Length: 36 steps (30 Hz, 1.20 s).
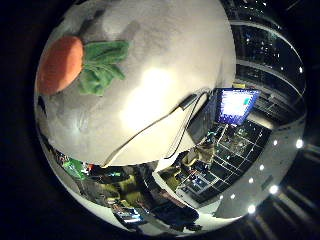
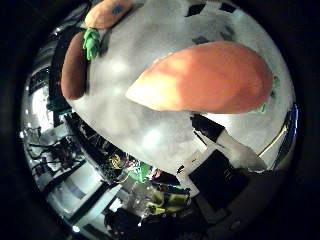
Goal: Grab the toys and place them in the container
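An orange plush carrot (image 2: pixel 210 75) lies on the pale grey table (image 2: pixel 150 135), filling much of the thumb side view, so it is close under my palm. Its green leaves (image 1: pixel 102 65) show in the little finger side view. Farther off on the same table lie a second orange plush toy (image 2: pixel 107 12) with a blue mark and a brown oblong toy (image 2: pixel 74 67), with a green tuft (image 2: pixel 91 42) between them. White and black parts of my hand (image 2: pixel 220 160) show beside the carrot, clear of it. No container is in view.
The table's edge (image 2: pixel 100 145) runs close behind the carrot, with cluttered equipment below it. A lit laptop (image 1: pixel 239 105) stands open on the table, at its edge, with desks and room clutter beyond.
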Motion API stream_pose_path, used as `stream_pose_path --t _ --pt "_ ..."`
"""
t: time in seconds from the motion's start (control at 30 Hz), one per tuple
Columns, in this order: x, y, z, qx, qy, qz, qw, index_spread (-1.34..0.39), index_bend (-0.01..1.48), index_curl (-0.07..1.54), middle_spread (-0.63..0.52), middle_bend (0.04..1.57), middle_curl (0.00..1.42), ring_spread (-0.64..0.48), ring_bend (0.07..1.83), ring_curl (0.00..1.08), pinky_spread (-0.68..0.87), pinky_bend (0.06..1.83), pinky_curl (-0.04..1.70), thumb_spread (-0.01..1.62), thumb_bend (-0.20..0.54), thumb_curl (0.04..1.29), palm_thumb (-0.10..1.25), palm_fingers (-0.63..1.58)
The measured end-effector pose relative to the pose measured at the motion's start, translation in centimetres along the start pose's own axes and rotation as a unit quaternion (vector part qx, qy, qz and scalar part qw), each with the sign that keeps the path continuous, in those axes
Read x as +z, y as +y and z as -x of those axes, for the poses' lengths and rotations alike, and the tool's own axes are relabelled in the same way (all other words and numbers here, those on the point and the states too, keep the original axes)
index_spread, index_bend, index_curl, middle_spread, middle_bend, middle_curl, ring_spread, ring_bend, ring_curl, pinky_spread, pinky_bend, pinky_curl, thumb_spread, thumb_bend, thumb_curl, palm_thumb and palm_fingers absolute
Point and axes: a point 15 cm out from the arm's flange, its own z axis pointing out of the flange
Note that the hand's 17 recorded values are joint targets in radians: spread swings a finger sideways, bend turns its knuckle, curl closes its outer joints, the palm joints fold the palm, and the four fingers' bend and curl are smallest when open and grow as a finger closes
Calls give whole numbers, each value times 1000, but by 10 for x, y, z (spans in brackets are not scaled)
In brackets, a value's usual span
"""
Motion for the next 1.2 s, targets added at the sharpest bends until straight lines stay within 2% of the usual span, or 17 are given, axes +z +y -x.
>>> stream_pose_path --t 0.33,0.43,0.47,0.5,0.57,0.63,0.83,1.0,1.1,1.2 --pt "6 8 -4 5 0 7 1000 -491 366 408 -130 201 315 2 169 197 353 196 270 872 -19 403 951 407" --pt "7 10 -6 6 3 8 1000 -513 487 448 -157 207 321 -23 165 176 344 174 250 865 -16 407 973 481" --pt "7 11 -7 6 3 9 1000 -527 585 481 -182 217 327 -43 159 164 336 162 235 860 -14 408 990 528" --pt "8 11 -7 6 3 9 1000 -528 609 494 -190 226 331 -49 163 162 334 164 231 860 -16 409 996 527" --pt "7 13 -8 8 3 9 1000 -537 794 553 -245 278 348 -87 144 140 310 126 196 861 -11 411 1019 641" --pt "2 13 -11 10 8 6 1000 -518 896 600 -282 308 361 -119 161 133 279 144 178 867 -12 411 1041 635" --pt "-27 19 -29 24 30 -9 999 -483 972 637 -350 370 389 -175 180 122 230 175 142 875 -19 401 1052 624" --pt "-80 26 -45 38 62 -29 997 -474 979 635 -386 408 405 -201 183 117 209 184 126 878 -20 392 1056 638" --pt "-106 38 -36 44 61 -16 997 -471 987 635 -397 410 409 -209 183 116 199 187 119 880 -18 389 1058 638" --pt "-152 23 2 36 45 -25 998 -469 991 634 -403 409 413 -213 184 115 194 189 113 888 -18 388 1066 638"
